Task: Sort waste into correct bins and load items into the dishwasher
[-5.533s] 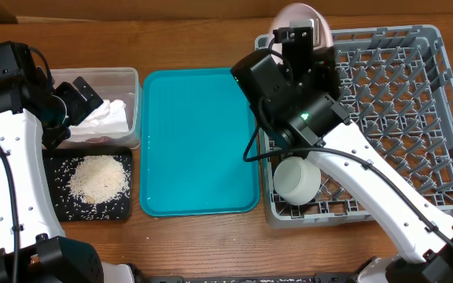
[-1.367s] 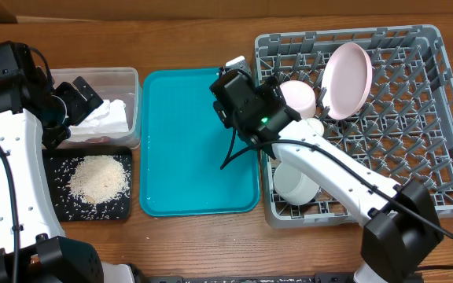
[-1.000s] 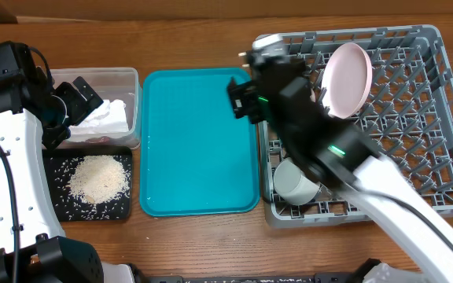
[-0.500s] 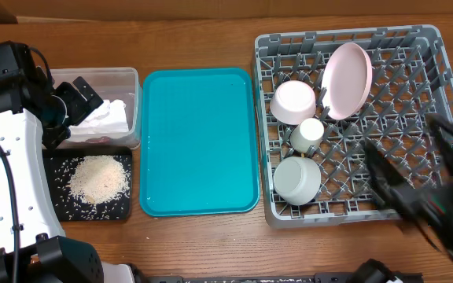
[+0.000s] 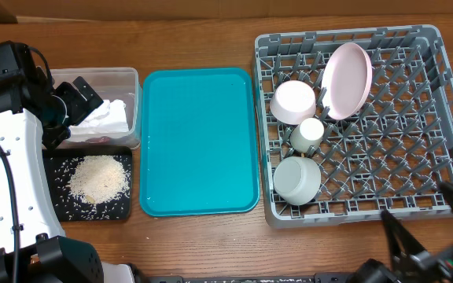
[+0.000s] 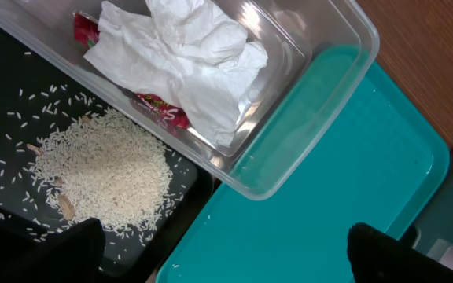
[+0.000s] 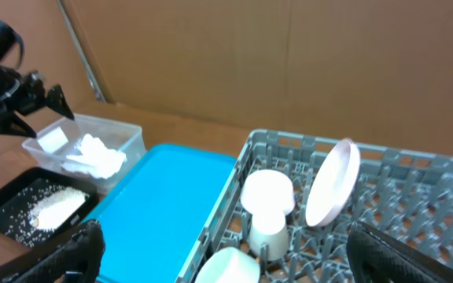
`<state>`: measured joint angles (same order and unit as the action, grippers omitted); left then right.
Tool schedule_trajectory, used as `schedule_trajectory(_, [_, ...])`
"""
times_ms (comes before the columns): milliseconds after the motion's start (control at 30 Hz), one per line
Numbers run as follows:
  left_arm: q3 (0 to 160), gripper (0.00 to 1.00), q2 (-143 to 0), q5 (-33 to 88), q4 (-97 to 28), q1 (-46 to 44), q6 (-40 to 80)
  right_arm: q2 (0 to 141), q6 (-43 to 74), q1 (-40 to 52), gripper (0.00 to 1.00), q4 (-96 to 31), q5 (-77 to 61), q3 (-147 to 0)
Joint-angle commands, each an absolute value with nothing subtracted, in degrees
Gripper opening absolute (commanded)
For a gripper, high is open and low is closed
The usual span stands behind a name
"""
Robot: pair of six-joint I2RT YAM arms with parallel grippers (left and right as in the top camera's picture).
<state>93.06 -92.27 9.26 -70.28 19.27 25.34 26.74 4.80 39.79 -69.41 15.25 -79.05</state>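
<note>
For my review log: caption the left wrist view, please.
White tissue and red wrapper in the clear tub, rice piled on the black tray, teal serving tray alongside.

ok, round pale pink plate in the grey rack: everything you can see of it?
The round pale pink plate looks smooth, with a shallow raised rim. It stands on edge, tilted, between upright pegs near the back of the grey plastic dish rack. A pale bowl sits close beside it; contact unclear.
</note>
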Motion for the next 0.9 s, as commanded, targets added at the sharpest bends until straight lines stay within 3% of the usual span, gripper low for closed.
schedule_trajectory(0, [94.28, 1.0, -91.81, 9.43, -70.22, 19.31, 25.3, 25.06, 8.21, 39.59, 1.0, -65.3, 14.85, -71.75])
schedule_trajectory(367, [94.28, 1.0, -91.81, 9.45, -70.22, 19.31, 25.3, 9.89, 9.45, 32.62, 1.0, -37.34, 9.26, -37.56])
schedule_trajectory(633, [94.28, 1.0, -91.81, 9.43, -70.24, 19.33, 25.3, 0.23, 17.45, 23.66, 1.0, -6.28, 2.87, -10.07])
schedule_trajectory(867, [94.28, 1.0, -91.81, 9.43, -70.22, 19.33, 25.3, 0.19, 24.73, 17.69, 1.0, 8.73, 2.68, -0.34])
